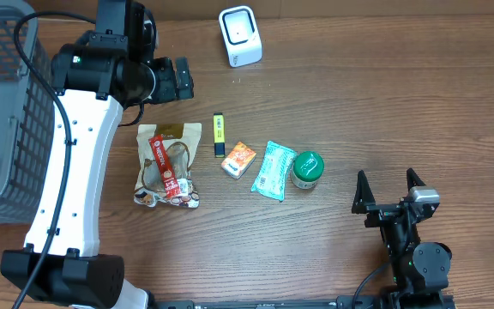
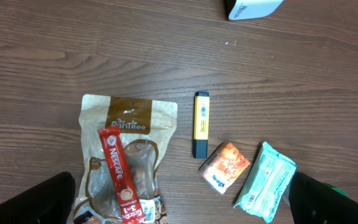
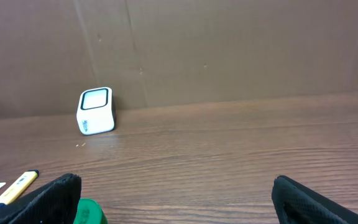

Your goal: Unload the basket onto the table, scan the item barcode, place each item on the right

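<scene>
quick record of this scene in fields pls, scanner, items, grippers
at back: white boxy barcode scanner
in a row: red coffee sachet lying on brown snack pouch; yellow-and-black pen; small orange carton; pale teal packet; green-lidded jar
left gripper: open, empty, beyond the pouch
right gripper: open, empty, right of jar
at left: grey mesh basket

The desk [image 1: 358,103] has a dark brown wood-grain top, its grain running left to right across the overhead view. Along the far edge stands a plain brown cardboard wall [image 3: 229,50], upright, with a vertical crease left of centre. Lighting is even and diffuse; shadows are soft.
</scene>
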